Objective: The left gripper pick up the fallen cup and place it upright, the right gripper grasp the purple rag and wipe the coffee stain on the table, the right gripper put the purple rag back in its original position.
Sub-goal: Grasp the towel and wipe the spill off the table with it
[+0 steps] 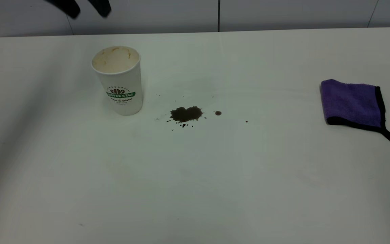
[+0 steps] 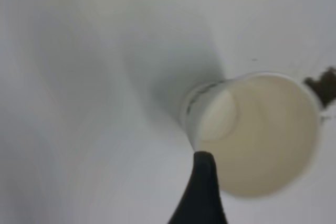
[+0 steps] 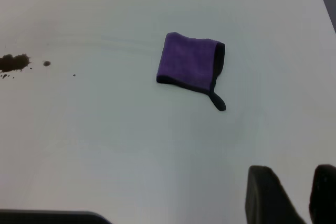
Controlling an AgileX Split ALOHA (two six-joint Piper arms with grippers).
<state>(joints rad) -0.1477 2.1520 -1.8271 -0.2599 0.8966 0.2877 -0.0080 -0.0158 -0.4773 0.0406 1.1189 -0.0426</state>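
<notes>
From outside, the cup (image 1: 117, 80) already stood upright on the worktop (image 1: 195, 176), just beside the coffee stain (image 1: 185, 114); the purple rag (image 1: 352, 103) lay well apart from the stain, untouched.

Left wrist: the left tool (image 2: 202, 192) hung over the cup's mouth, open and empty.

Right wrist: the right tool (image 3: 294, 195), fingers parted and empty, faced the rag. Soft, light cloth, so probably pinch its middle.

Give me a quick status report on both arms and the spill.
Left gripper open, raised clear behind the cup, which stands upright. Right gripper open, empty, short of the purple rag. Coffee stain unwiped. Nothing blocking.
</notes>
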